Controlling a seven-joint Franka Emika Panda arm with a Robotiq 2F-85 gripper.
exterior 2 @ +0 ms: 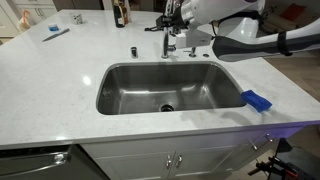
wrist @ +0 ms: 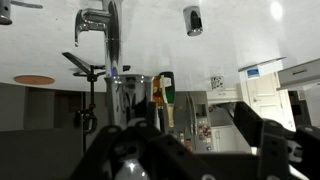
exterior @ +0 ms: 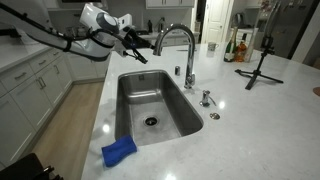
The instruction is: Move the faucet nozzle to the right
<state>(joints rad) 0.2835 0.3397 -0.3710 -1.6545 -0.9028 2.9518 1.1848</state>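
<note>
The faucet nozzle [exterior: 175, 28] is a tall chrome gooseneck at the back of the steel sink [exterior: 122, 100]. In an exterior view my gripper [exterior: 140, 50] hovers beside the arch's downward tip, a little apart from it. In an exterior view the gripper [exterior 2: 174, 17] is over the faucet nozzle [exterior 2: 168, 42] and hides its top. The wrist view is upside down. It shows the faucet nozzle [wrist: 111, 40] at upper left, ahead of the gripper [wrist: 185, 138]. The jaws are wide open and empty.
A blue cloth [exterior: 118, 150] lies on the sink's front rim and also shows in an exterior view [exterior 2: 257, 100]. A short chrome soap dispenser stub [exterior: 206, 97] stands next to the faucet. A black tripod [exterior: 262, 65] and bottles [exterior: 238, 45] stand on the white counter.
</note>
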